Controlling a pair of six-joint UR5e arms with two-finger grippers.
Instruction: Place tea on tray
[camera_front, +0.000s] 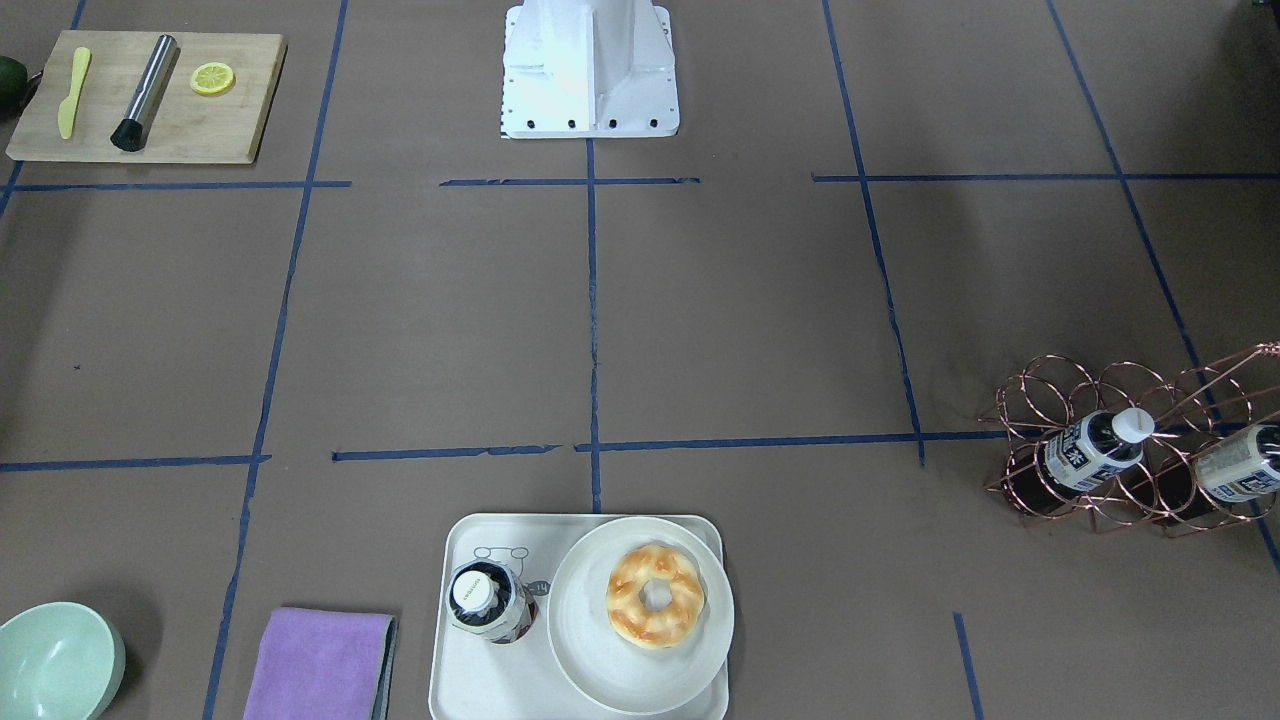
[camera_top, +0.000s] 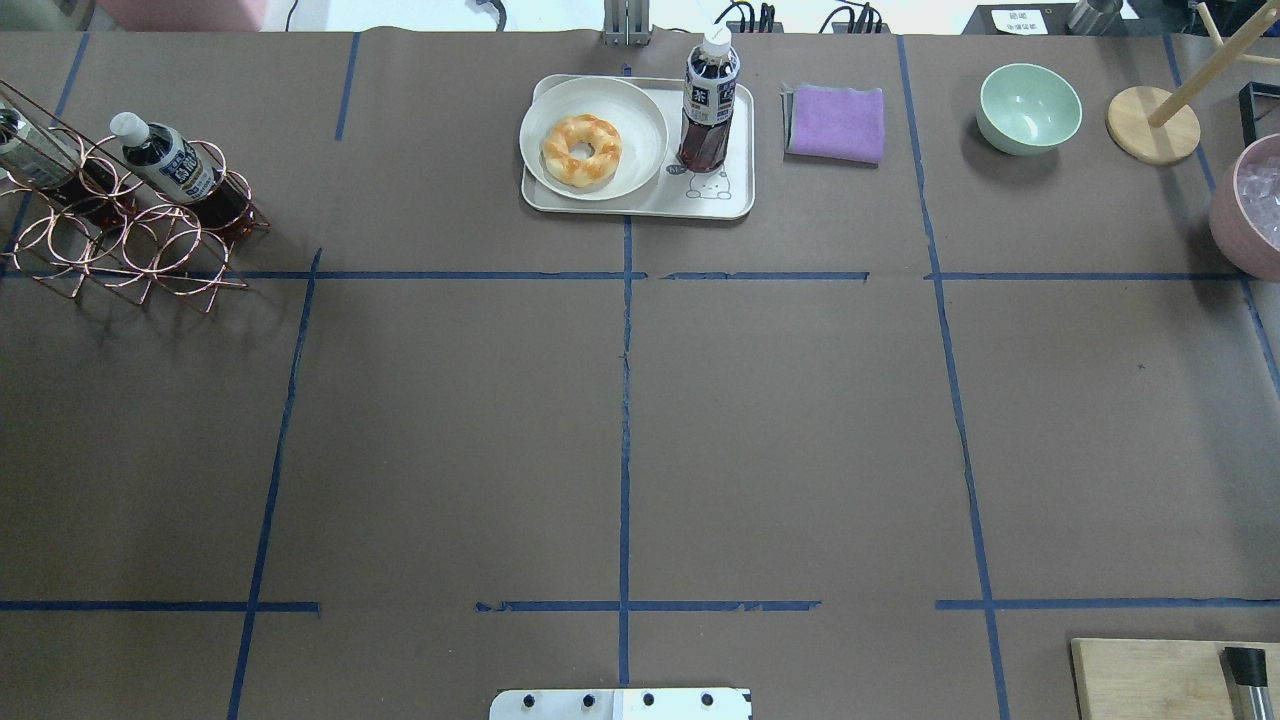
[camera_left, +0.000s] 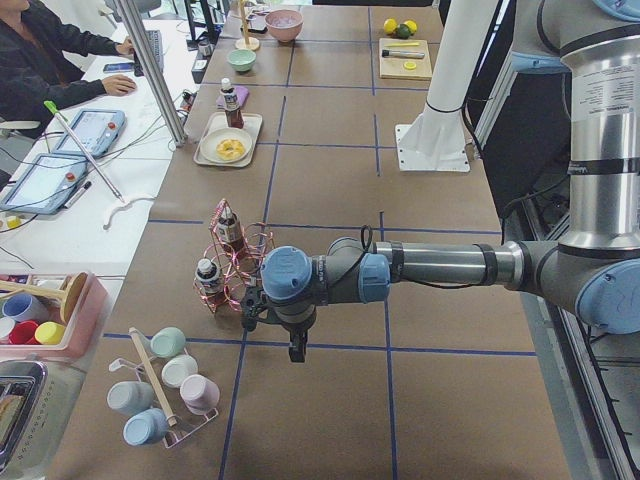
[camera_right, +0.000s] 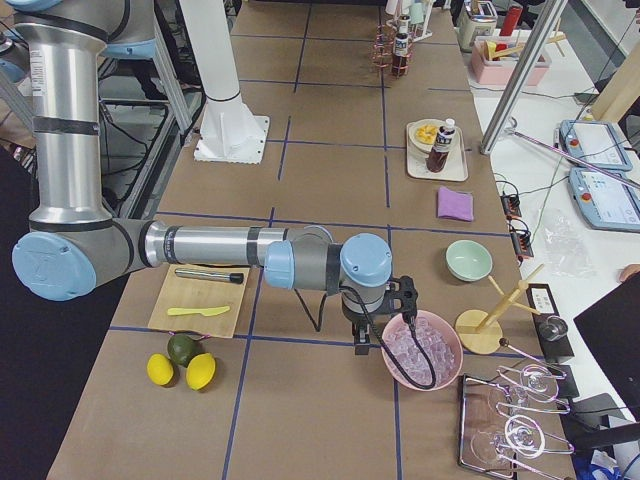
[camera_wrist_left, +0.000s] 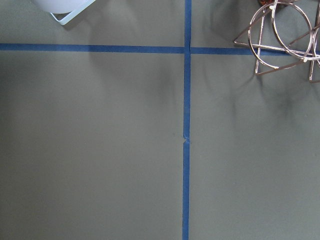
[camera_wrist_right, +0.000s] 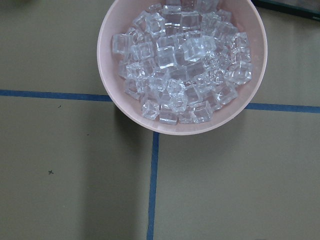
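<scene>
Tea already standing on the tray; both arms sit off to the sides.
Left gripper (camera_left: 297, 348) hangs near the wire rack (camera_top: 130, 250). It's open and empty. Mid-table, the plate (camera_top: 640, 120) is on the tray (camera_top: 640, 205), with the tea (camera_top: 709, 105) upright just beside the plate, by the bear print. Bottle looks full, so some heft; thin slick plastic, tall and tippy. I'd grab mid-body at the label, not the cap. Right gripper (camera_right: 360, 345) is over by the ice bowl (camera_wrist_right: 105, 50); also open and empty.
</scene>
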